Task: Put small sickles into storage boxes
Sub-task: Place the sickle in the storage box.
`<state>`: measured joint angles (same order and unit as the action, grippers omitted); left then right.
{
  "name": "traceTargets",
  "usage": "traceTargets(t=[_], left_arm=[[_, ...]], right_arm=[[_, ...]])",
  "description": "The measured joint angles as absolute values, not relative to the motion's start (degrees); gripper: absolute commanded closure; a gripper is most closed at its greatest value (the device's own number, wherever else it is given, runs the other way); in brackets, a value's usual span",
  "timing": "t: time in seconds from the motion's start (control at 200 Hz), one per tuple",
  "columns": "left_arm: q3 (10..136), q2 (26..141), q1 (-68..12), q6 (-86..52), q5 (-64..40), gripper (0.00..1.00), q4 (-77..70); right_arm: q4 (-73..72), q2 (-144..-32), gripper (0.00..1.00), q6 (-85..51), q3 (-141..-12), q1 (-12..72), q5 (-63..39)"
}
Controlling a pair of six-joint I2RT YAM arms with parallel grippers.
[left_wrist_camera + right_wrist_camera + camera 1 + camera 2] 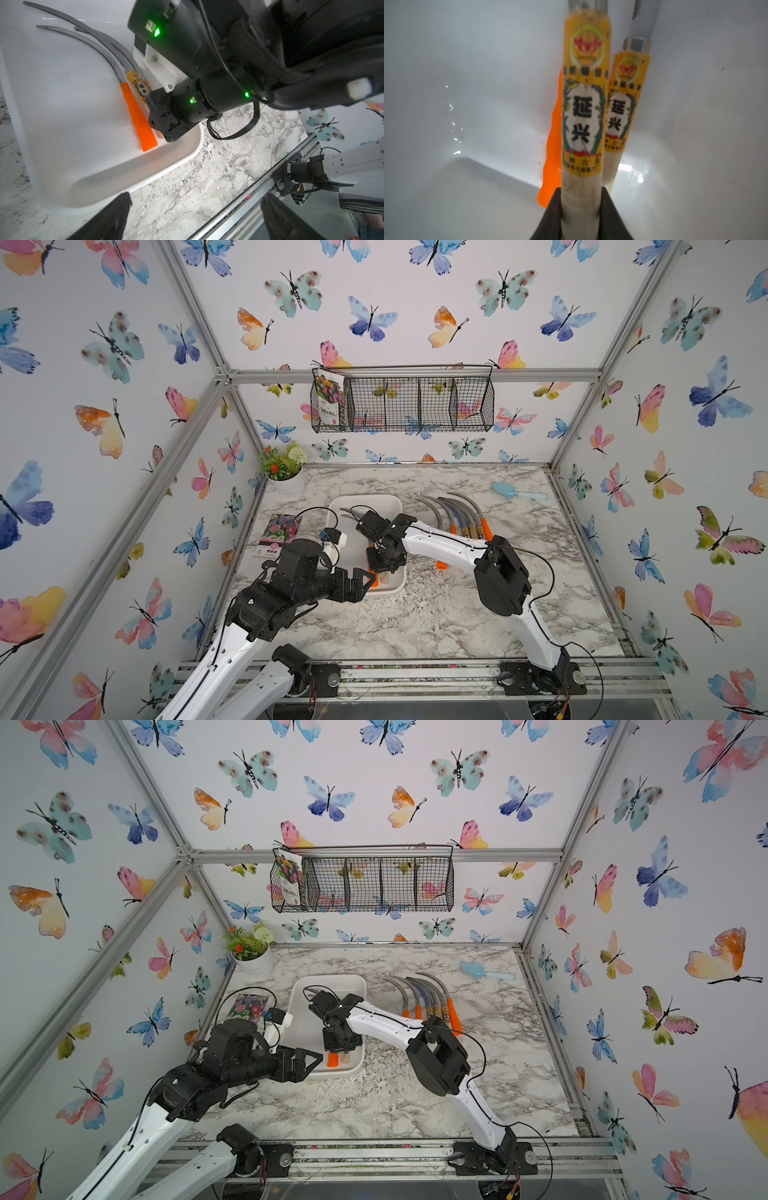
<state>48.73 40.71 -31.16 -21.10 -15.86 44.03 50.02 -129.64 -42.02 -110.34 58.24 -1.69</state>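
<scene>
The white storage box (365, 499) (332, 979) lies left of the table's middle. Inside it, my right gripper (384, 568) (580, 193) is shut on the pale wooden end of a labelled small sickle (582, 104). That sickle is right next to a second labelled sickle (623, 108) and an orange-handled one (139, 120) on the box floor (62, 104). Their grey blades curve toward the far end. My left gripper (365, 576) (195, 199) stands open and empty at the box's near corner. Several more sickles (457, 510) (424, 990) lie fanned on the marble to the right of the box.
A light blue trowel (519, 491) lies at the back right. A potted plant (286, 472) stands in the back left corner, and a seed packet (278, 535) lies left of the box. A black wire basket (403, 404) hangs on the back wall.
</scene>
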Motion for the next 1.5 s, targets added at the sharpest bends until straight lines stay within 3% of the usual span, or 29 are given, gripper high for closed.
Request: traceTargets(t=[0.481, 0.721, 0.841, 0.981, 1.121, 1.502], left_arm=[[48.73, 41.23, -31.16, -21.12, -15.29, 0.02, 43.99], [48.73, 41.65, -31.14, -21.12, -15.29, 0.02, 43.92], [48.73, 42.04, -31.14, -21.19, -15.29, 0.02, 43.70], [48.73, 42.54, -31.16, -21.30, -15.31, 0.02, 43.20], [48.80, 43.33, -31.14, -21.28, -15.35, 0.02, 42.28], [50.46, 47.24, -31.14, -20.84, -16.47, 0.02, 39.90]], right_arm=[[50.33, -131.68, 0.49, -40.47, -113.49, 58.24, -1.83], [50.98, -131.55, 0.47, -40.03, -113.49, 58.24, -0.93], [51.57, -130.93, 0.42, -39.79, -113.49, 58.24, -0.23], [52.12, -129.43, 0.29, -39.48, -113.49, 58.24, 0.60], [52.56, -127.74, 0.02, -39.38, -113.49, 58.17, 1.48], [54.81, -123.68, 0.02, -39.33, -113.49, 56.62, 3.99]])
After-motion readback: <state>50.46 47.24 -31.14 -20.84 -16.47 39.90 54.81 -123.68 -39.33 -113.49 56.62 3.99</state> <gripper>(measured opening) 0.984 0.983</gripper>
